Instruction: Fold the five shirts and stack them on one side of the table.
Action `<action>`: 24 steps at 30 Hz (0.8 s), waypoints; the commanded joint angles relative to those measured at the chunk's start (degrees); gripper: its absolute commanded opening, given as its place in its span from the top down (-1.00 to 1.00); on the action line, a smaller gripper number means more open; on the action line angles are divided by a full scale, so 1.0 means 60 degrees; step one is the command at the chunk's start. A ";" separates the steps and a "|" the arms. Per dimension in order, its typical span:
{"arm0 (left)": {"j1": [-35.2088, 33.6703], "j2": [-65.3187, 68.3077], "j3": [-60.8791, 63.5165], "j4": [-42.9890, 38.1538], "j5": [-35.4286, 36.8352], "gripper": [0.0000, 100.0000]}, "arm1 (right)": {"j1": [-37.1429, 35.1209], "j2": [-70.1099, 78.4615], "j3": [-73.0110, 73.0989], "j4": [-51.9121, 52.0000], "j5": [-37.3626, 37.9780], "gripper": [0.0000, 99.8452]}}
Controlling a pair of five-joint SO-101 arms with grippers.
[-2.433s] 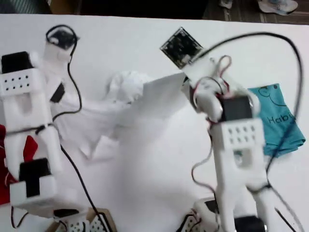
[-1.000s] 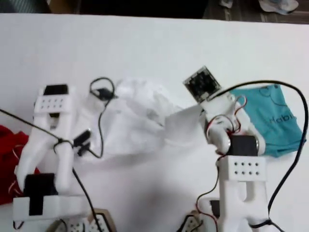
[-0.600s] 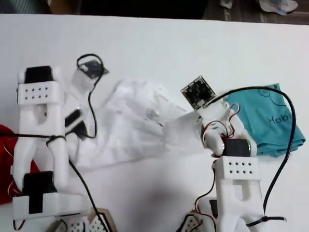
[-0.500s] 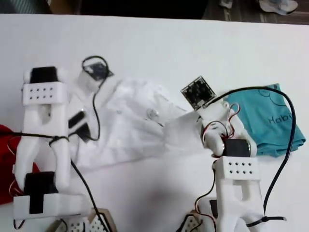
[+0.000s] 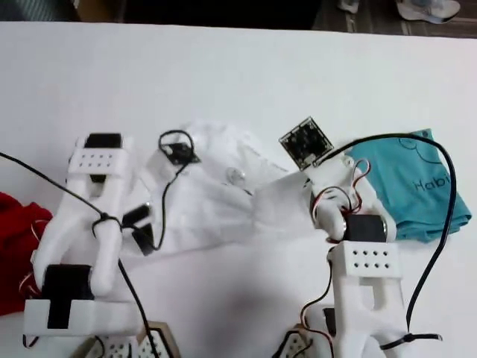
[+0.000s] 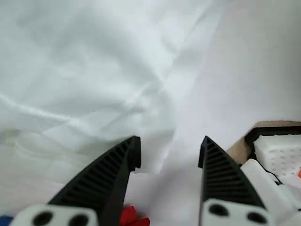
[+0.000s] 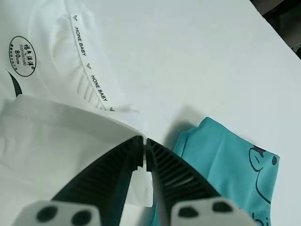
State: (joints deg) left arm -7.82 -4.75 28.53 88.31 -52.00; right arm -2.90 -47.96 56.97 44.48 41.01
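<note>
While the right hand (image 7: pixel 143 141) pinches a raised edge of the white shirt (image 5: pixel 216 186) at mid-bench, the left hand (image 6: pixel 169 150) hangs spread over the garment's opposite border, its jaws apart and gripping nothing. The shirt lies rumpled and only partly flattened on the bench (image 5: pixel 223 60), its collar label turned up. A teal shirt (image 5: pixel 417 186), already folded, rests just beside the right arm on the right side of the bench. A red shirt (image 5: pixel 15 253) is bunched at the left edge. By the look of it, the folding of the white shirt is in hand, with most of the task ahead. The next move seems to call for the left hand to drop and close on the cloth edge below it, so both arms can draw the fabric flat before it is doubled over.
</note>
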 commanded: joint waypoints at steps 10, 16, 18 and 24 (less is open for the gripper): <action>-0.0044 -0.0015 -0.0447 -0.0982 -0.0059 0.55 | 0.0095 0.0022 -0.0073 -0.0110 0.0059 0.96; -0.1026 -0.0015 -0.0432 -0.1480 0.0176 0.55 | 0.0095 -0.0037 -0.0103 -0.0139 0.0059 0.96; -0.1377 -0.0015 -0.0432 -0.1524 0.0557 0.55 | 0.0095 -0.0037 -0.0103 -0.0154 0.0059 0.96; -0.1216 -0.0044 0.0623 -0.1963 0.0791 0.55 | 0.0037 -0.0007 -0.0117 -0.0168 0.0029 0.96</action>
State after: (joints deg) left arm -15.82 -4.66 30.20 78.90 -47.87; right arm -2.90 -47.96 56.97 44.48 41.01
